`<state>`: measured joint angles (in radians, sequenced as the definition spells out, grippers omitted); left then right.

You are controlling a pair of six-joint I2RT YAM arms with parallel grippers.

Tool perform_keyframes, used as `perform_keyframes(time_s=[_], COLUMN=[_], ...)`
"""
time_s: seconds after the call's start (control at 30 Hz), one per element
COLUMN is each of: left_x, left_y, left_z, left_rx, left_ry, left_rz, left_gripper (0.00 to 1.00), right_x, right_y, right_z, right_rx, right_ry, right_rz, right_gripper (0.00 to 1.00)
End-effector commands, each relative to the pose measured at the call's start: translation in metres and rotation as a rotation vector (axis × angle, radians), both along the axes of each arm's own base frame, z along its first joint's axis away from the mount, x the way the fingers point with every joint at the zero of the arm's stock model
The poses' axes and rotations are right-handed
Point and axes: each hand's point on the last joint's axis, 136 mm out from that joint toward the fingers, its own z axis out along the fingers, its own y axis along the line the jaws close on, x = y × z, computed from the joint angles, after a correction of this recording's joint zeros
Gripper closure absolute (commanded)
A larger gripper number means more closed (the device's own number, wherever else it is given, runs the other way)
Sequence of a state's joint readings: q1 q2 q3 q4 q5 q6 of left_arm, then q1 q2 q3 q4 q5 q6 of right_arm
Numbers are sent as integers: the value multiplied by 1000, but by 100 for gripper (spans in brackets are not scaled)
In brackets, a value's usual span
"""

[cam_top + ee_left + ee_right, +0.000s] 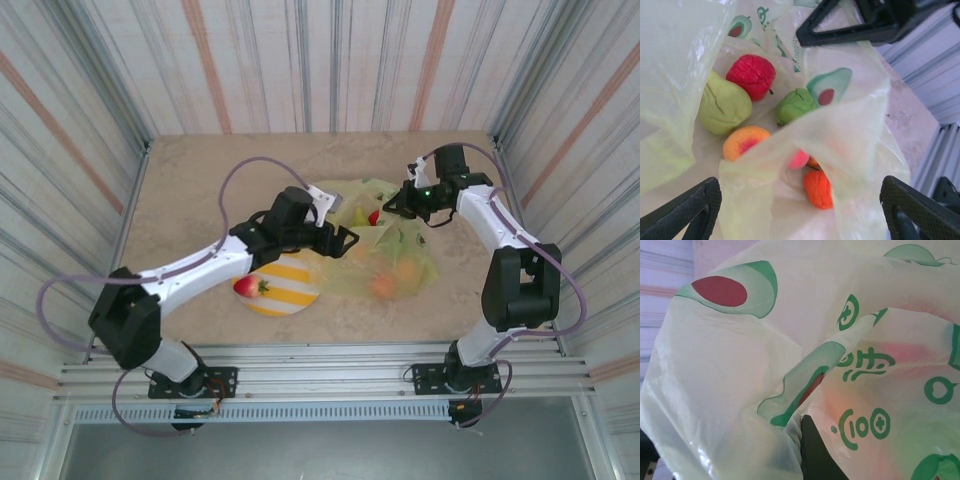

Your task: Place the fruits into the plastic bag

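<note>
Crinkly translucent plastic bag [855,125] cradles lumpy, matte, rounded fruits [751,75].

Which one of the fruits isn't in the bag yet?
The red fruit on the striped plate. The other fruits in sight, red, green and orange, all sit inside the yellow plastic bag.

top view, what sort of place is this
Probably an enclosed robot test cell: two arms bolted to a metal rail, a beige table, striped panels walling it on three sides.

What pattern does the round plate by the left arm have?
Yellow and white stripes on the plate, seen best in the top external view.
</note>
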<state>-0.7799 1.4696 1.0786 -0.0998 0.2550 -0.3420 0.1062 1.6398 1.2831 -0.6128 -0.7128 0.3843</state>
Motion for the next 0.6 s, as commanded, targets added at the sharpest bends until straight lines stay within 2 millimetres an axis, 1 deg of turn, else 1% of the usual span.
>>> perform_keyframes(time_s=[0.0,0.07,0.17,0.27,0.33,0.43,0.5,0.57], left_x=[-10,-13,-19,-25,-30,-43,-53,-63], left_y=[26,49,90,135,163,194,208,215], left_z=[20,19,13,-3,-18,-44,-60,-71], left_rx=[-38,-15,52,144,190,232,257,280], left_ry=[-26,-26,-15,15,72,191,254,297], left_rz=[29,90,195,309,388,484,526,546], left_gripper=[13,12,11,10,9,10,10,11], right_x=[-4,-3,-2,-2,-1,-1,-1,0], right_y=[0,-2,-3,-2,-2,-2,-2,-1], right_z=[-3,-3,-3,-3,-3,-4,-5,-7], right_rx=[12,11,10,12,12,13,15,16], right_ry=[12,10,7,7,3,4,4,8], right_rz=[15,11,10,10,10,10,9,10], right_gripper=[100,100,100,100,100,100,100,100])
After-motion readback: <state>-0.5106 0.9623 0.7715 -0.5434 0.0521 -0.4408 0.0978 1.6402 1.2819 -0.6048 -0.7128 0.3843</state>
